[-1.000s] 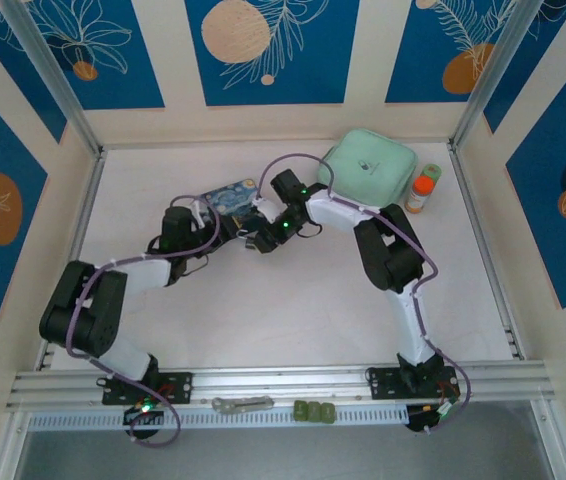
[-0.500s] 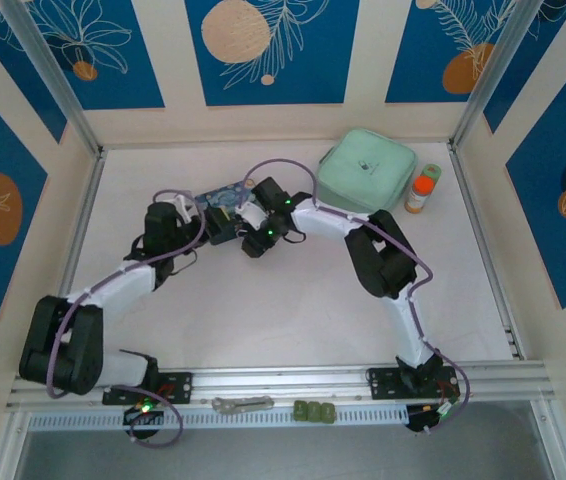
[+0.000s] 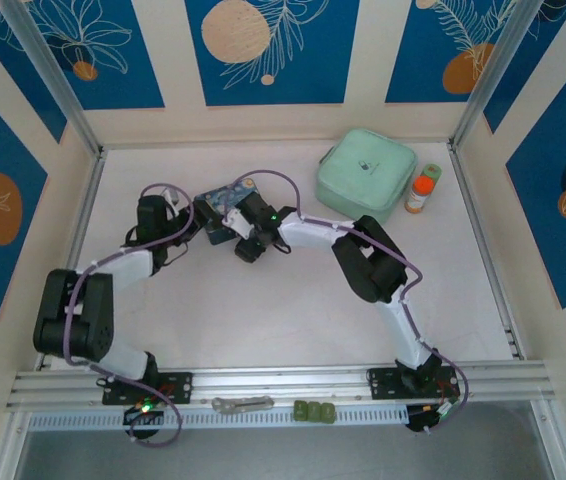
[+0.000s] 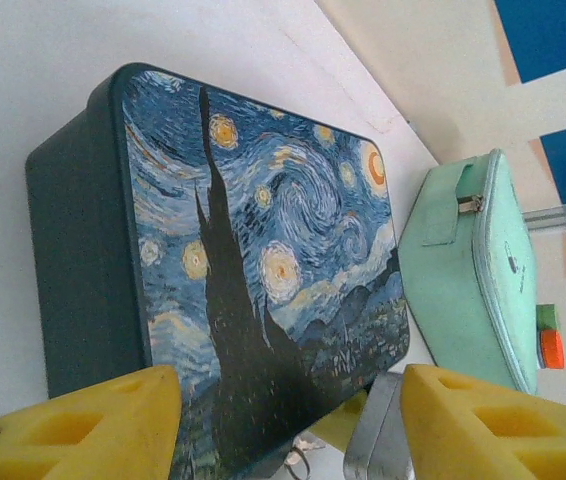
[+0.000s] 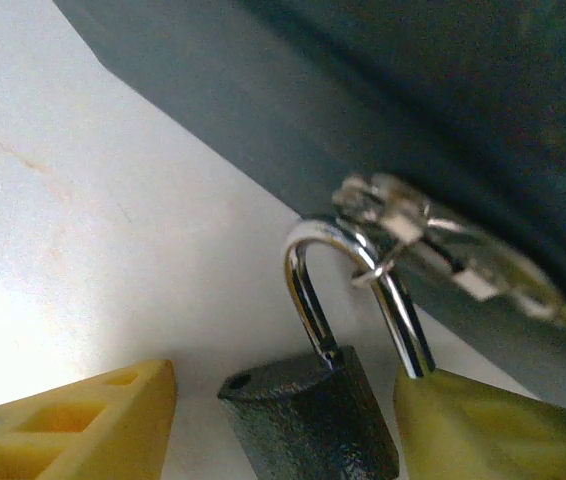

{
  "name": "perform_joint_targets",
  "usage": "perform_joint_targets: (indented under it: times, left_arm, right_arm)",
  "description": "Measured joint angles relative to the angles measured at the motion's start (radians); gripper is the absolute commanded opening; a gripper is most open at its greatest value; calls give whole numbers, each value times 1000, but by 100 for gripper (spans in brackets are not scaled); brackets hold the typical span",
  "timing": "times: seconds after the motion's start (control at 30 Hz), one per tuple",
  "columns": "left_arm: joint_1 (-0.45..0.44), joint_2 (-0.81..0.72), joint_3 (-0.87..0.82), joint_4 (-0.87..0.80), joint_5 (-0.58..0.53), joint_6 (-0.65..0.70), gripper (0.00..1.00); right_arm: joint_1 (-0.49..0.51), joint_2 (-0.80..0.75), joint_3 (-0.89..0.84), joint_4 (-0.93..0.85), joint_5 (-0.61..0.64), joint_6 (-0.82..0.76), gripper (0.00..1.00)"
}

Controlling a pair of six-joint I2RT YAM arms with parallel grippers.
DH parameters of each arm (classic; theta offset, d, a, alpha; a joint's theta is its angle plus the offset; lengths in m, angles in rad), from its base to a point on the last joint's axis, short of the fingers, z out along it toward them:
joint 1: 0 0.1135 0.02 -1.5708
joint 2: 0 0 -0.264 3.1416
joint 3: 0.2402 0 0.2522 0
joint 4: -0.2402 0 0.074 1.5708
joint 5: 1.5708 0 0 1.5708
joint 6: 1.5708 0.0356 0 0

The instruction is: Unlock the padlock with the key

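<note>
My white table (image 3: 283, 310) and its load.
The painted tin (image 3: 225, 203) lies flat on it. To the tin's right lies a mint case (image 3: 366, 172), with an orange bottle (image 3: 422, 190) upright beyond that. The padlock (image 5: 313, 420) sits just beside the tin's wall.

This is a staged robot-lab test cell. Aluminium frame posts (image 3: 53, 80) and a slotted rail (image 3: 283, 380) along the bottom edge box in a white tabletop (image 3: 263, 310). Printed blue-and-cream wall panels (image 3: 268, 50) line the top and sides.
</note>
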Motion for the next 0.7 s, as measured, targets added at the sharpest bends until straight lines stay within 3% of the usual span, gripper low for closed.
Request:
perform_joint_targets:
  times: [0.17, 0.53, 0.7]
  left_arm:
    - [0, 44, 19, 53, 25, -26, 59]
    - [0, 104, 58, 91, 60, -23, 58]
    - [1, 144, 99, 93, 61, -18, 58]
  right_arm:
    - [-12, -11, -33, 41, -31, -18, 61]
    - [-42, -14, -55, 64, -144, -48, 33]
    - [-49, -14, -52, 61, -158, -80, 26]
